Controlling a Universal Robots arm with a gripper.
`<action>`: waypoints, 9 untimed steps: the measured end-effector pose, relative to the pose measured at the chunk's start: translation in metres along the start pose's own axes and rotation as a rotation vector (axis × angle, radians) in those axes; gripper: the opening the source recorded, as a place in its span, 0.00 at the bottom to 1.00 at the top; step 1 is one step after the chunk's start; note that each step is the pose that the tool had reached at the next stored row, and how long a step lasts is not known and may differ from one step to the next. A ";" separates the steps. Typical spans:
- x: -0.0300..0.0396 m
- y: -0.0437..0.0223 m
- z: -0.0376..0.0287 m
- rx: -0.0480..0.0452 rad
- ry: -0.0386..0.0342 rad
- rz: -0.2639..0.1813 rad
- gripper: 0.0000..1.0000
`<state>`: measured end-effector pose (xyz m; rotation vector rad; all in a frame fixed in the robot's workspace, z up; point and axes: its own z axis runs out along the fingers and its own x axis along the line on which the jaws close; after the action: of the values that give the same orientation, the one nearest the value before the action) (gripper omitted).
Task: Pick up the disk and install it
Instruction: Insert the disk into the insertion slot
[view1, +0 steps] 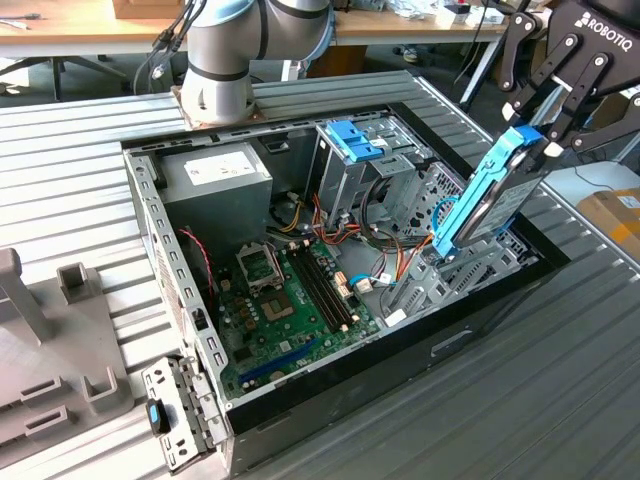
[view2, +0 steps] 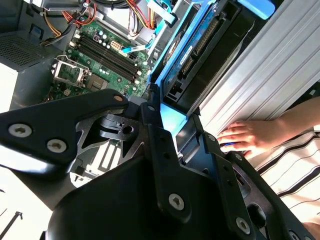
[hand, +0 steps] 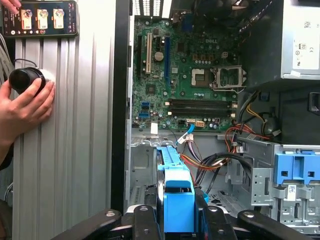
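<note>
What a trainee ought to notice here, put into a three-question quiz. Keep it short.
1. True or false: the gripper is shut on the disk.
2. How is the disk posed over the open computer case? A: flat and level. B: on edge and tilted. C: let go and lying loose.
3. Fill in: the carrier rail along the disk's edge is light ____.

Key: 1 true; 2 B; 3 blue.
</note>
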<state>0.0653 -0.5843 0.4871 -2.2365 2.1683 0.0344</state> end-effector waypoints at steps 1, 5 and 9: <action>0.0000 0.0000 0.0000 0.0000 0.0001 0.000 0.37; 0.0001 -0.0010 0.0003 0.0000 0.0000 0.000 0.37; 0.0000 -0.0041 0.0008 0.0000 -0.0001 0.000 0.37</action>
<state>0.0694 -0.5841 0.4863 -2.2365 2.1682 0.0346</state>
